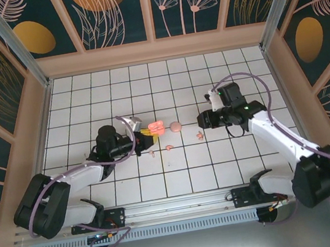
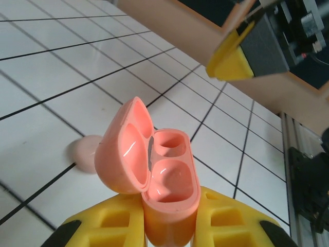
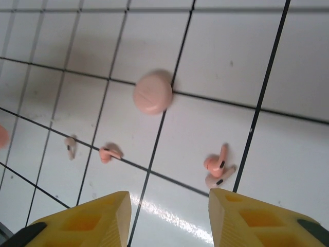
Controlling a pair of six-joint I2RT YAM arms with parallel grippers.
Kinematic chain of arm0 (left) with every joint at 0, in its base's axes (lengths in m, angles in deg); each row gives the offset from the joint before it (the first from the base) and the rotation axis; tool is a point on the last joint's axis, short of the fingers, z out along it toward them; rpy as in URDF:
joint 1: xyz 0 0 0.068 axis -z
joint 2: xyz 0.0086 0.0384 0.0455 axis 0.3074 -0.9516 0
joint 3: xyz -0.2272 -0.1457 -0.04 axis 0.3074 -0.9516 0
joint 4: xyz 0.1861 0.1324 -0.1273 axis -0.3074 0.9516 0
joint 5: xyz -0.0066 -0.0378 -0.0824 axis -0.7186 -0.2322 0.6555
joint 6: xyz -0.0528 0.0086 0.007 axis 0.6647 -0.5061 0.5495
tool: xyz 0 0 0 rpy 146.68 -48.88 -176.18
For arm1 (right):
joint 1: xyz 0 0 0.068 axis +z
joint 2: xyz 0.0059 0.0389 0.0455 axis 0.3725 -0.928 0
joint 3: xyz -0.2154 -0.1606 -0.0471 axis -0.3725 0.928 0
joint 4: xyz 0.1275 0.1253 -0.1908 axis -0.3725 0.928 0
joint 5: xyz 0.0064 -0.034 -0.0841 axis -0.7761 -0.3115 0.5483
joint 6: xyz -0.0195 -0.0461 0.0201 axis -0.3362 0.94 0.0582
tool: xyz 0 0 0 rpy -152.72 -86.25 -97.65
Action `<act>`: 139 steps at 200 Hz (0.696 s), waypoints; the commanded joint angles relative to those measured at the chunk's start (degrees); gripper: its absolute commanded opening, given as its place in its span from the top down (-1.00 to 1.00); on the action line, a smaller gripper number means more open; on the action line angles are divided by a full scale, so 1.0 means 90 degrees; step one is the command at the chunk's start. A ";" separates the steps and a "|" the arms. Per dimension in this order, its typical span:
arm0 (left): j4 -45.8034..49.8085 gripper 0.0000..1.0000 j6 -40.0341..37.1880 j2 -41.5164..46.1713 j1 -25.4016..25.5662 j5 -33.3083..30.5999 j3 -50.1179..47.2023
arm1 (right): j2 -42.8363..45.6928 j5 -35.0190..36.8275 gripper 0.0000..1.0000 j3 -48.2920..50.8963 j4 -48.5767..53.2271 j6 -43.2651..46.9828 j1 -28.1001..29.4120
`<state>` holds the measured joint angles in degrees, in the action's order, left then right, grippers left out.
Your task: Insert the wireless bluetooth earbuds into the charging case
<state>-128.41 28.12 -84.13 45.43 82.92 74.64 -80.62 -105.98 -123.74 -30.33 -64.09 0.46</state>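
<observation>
Overhead view of a white tiled table with two robot arms. On the left, the left gripper [image 1: 148, 136] had its yellow fingers clamped on the base of the charging case [image 2: 170, 190]. The case's lid was hinged open and both wells were empty. Beside it, nearer the arms, two more earbuds lay apart on the tiles. A pale pink round disc [image 1: 175, 125] lay flat near the case.

Further right, the wireless bluetooth earbuds [image 3: 216, 169] lay touching each other on the table. They were close to the right gripper [image 3: 167, 216], whose fingers stood apart with nothing between them (it hovered near the pair, on neither).

The earbuds were tiny and pressed together, so closing fingers would likely catch both or flick one across the smooth tile. An earbud pinched at a bad angle might not seat in its well. Because the case was held only at its base, a downward push could tip it or make it slip. The loose earbuds could also be mistaken for the pair
</observation>
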 commanded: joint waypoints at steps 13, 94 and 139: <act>-0.0417 0.83 0.0364 0.0347 -0.0454 -0.0389 -0.0294 | -0.0706 0.0644 0.11 -0.0653 0.0471 0.0441 0.0834; -0.1046 0.84 0.1126 0.0559 -0.1660 -0.0165 -0.1059 | -0.1667 0.0108 0.06 -0.1433 -0.0048 0.3736 0.1697; -0.1431 0.84 0.1387 0.0551 -0.2135 -0.0056 -0.1453 | -0.2188 -0.0155 0.06 -0.1683 -0.0147 0.4924 0.1850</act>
<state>-136.19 37.98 -79.94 27.84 80.56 63.23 -97.30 -105.17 -136.07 -30.62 -28.55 16.22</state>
